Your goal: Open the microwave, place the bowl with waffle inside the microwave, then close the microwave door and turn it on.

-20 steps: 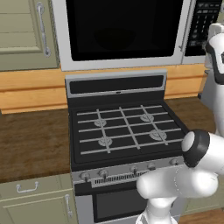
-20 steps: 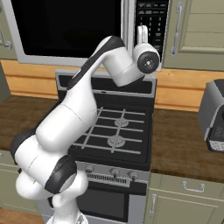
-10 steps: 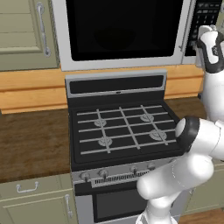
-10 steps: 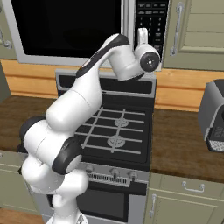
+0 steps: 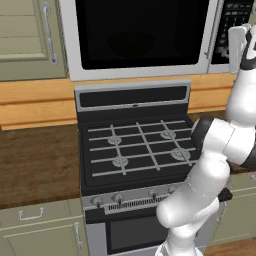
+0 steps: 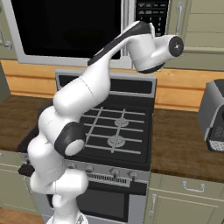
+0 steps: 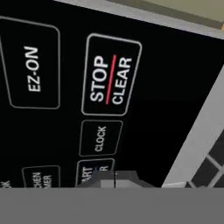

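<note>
Left base view: microwave hangs above the black stove, door shut, wooden counter alongside. Gripper, fingers pressed together, meets the keypad beside beige cabinets.

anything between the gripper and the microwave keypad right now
Nothing visible. The shut gripper sits right against the black keypad of the microwave, tips at a partly hidden button below CLOCK; the microwave door is closed.

Glossy black glass microwave door, matt wooden counter
</note>
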Robot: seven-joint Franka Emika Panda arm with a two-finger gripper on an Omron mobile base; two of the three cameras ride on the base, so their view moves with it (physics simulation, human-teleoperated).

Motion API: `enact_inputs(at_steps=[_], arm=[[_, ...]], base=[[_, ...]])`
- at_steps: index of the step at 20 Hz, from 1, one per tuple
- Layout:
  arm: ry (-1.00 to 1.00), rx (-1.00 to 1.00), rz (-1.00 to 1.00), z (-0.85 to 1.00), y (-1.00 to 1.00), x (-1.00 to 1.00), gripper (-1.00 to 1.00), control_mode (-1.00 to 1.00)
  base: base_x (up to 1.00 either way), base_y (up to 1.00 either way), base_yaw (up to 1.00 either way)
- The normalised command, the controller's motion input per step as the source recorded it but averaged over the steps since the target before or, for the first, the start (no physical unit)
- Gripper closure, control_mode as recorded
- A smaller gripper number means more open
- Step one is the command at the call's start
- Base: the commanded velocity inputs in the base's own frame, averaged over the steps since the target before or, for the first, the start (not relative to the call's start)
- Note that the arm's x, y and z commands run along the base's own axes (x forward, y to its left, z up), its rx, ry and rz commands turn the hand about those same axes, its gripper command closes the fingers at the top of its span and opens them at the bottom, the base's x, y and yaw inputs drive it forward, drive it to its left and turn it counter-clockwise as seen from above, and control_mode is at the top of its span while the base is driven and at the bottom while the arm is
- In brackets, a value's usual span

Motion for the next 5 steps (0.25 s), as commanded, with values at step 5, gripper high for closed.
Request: enact_inputs(at_steps=[5], arm=[[-0.09,-0.23,0.0,-0.62,0.88,0.44,1.0,-1.0]], base=[[0.0,0.0,0.0]])
